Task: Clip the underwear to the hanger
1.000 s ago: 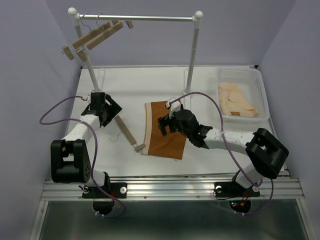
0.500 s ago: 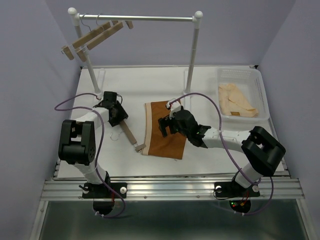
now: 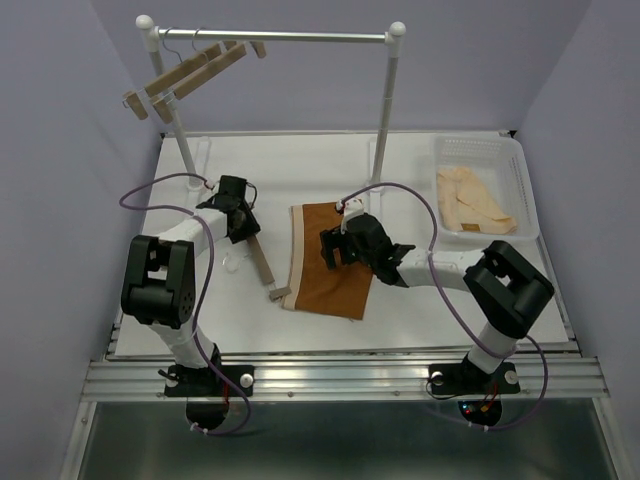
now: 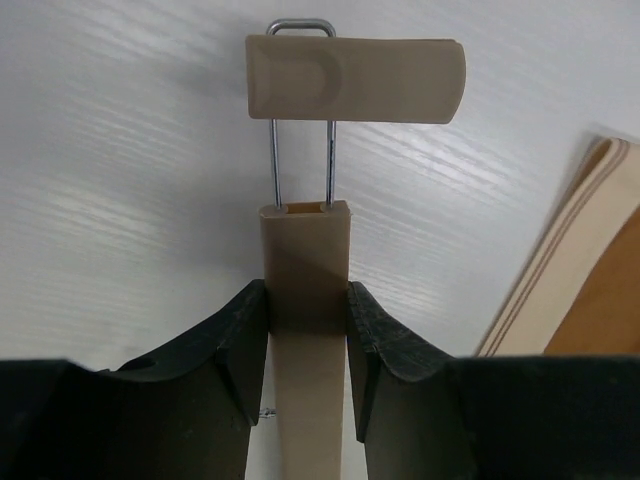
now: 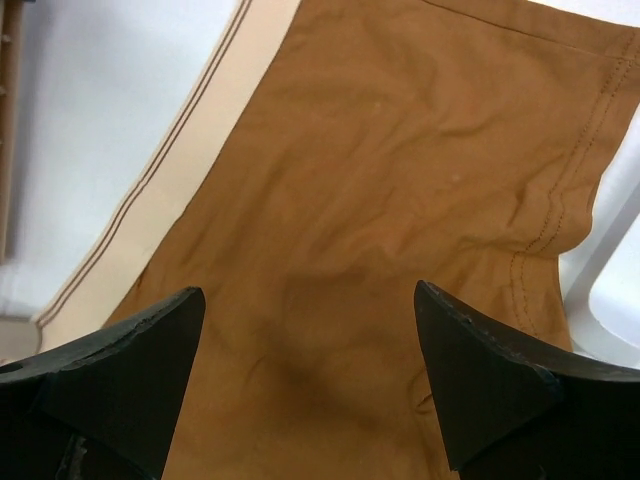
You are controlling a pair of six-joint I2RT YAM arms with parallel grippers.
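From above, the left gripper is down on the white table, at the far end of the hanger. The hanger lies flat and runs from that gripper toward the near edge. Its near tip ends just beside the pale band of the underwear. The underwear lies flat on the table, off to the right of the left gripper and under the right gripper. Far to the right of the right gripper is a clear basket with a pale cloth in it. Well behind both grippers stands a rail with other hangers on it. From the left wrist, the left gripper pinches the wooden bar of the hanger, one black finger touching each side. Just past the fingertips, two thin wires lead out to a wooden clip. A corner of the underwear shows to the right. From the right wrist, the right gripper is spread wide, and its fingers hold nothing. The brown underwear fills the space below and ahead of it, with the pale band to the left.
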